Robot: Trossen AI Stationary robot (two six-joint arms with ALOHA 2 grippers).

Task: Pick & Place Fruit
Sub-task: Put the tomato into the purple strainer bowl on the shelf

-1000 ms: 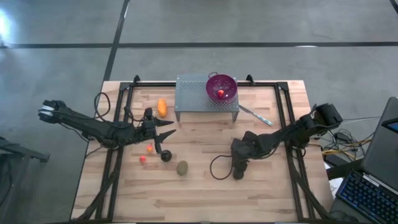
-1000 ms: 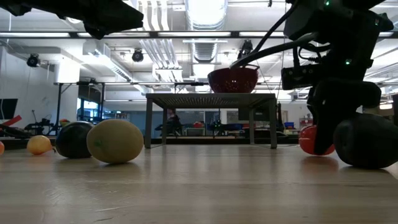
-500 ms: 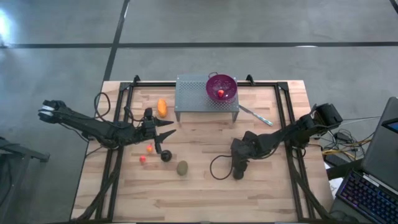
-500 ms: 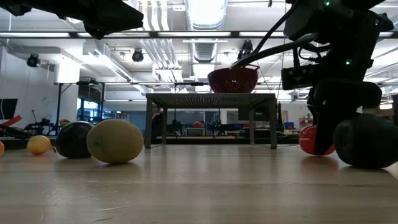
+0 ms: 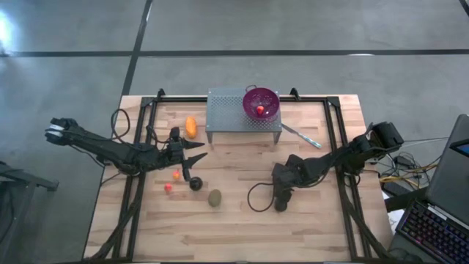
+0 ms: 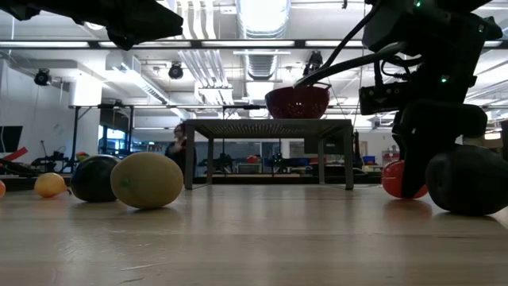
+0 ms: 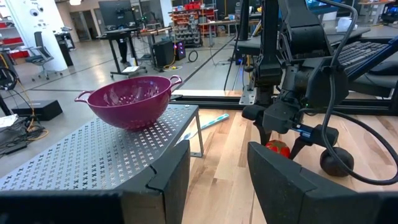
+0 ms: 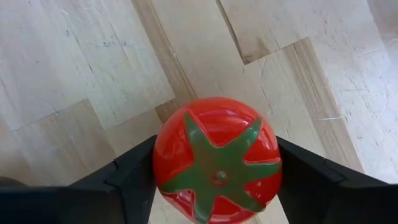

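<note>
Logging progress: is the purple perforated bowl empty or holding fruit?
Holding fruit: the high view shows one small red ball inside the purple perforated bowl on the metal stand.

Even, bright light is cast from ceiling fixtures [image 6: 258, 12], glaring at twelve o'clock in the low view. Only soft shadows are seen on the table [image 5: 242, 220]. The nearest wood is blurred there.

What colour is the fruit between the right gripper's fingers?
Red tomato with a green star-shaped top; clearest in the right wrist view.
</note>
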